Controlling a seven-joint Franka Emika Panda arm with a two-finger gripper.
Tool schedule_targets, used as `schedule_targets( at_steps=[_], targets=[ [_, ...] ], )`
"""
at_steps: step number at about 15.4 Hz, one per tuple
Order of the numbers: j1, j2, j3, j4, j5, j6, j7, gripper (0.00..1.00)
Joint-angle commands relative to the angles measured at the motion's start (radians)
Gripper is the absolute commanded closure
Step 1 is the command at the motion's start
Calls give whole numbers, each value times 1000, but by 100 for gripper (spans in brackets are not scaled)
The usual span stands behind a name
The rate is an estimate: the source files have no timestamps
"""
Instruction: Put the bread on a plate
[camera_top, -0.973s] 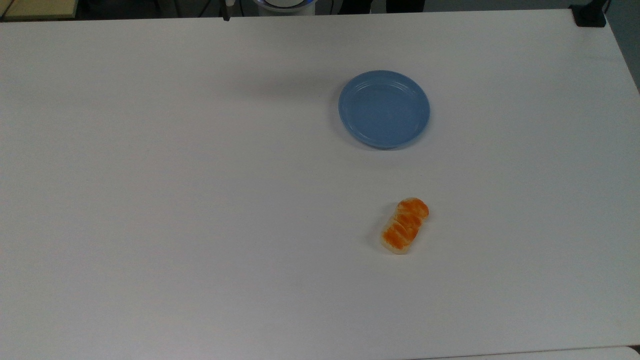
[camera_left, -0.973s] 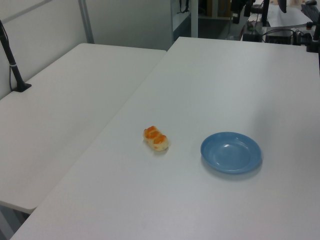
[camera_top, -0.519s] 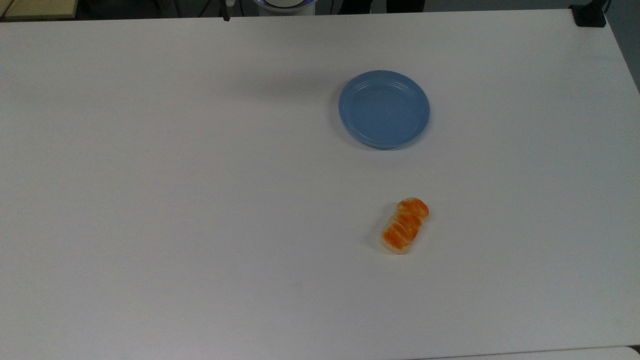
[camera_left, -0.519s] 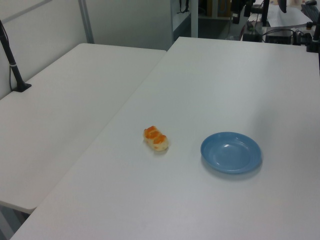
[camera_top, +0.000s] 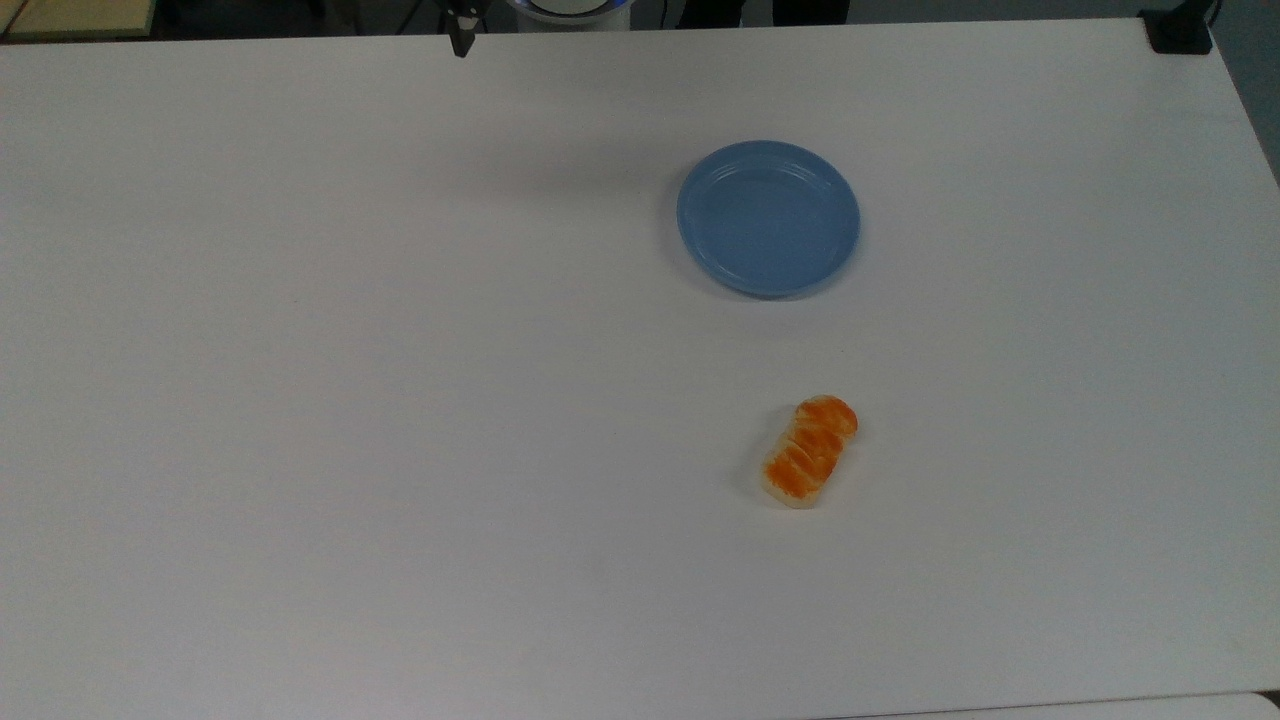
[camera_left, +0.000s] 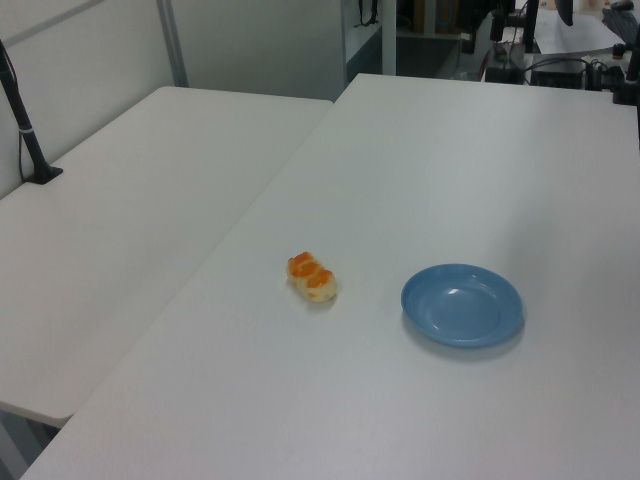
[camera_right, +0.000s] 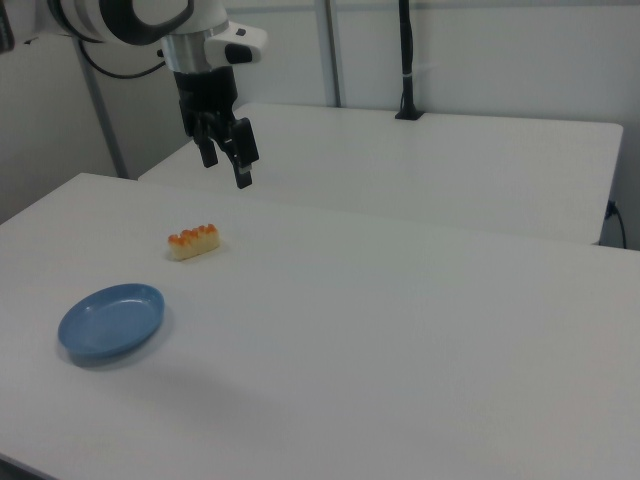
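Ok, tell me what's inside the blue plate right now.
Nothing lies in the blue plate; its whole bowl shows bare. The bread lies apart from it on the white table. What the plate covers beneath cannot be seen.

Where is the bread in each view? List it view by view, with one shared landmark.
Top view: the bread lies lower right of centre, below the plate.
Left view: bread near centre, left of the plate.
Right view: bread upper left, above the plate.
Shared landmark: the blue plate.
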Motion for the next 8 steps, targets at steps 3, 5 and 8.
schedule_targets(
  at_steps=[3,5,8],
  targets=[
    [73,34,0,-61,23,126,228,0],
    [104,63,0,-54,22,145,254,0],
    [151,109,0,-51,22,186,302,0]
  ],
)
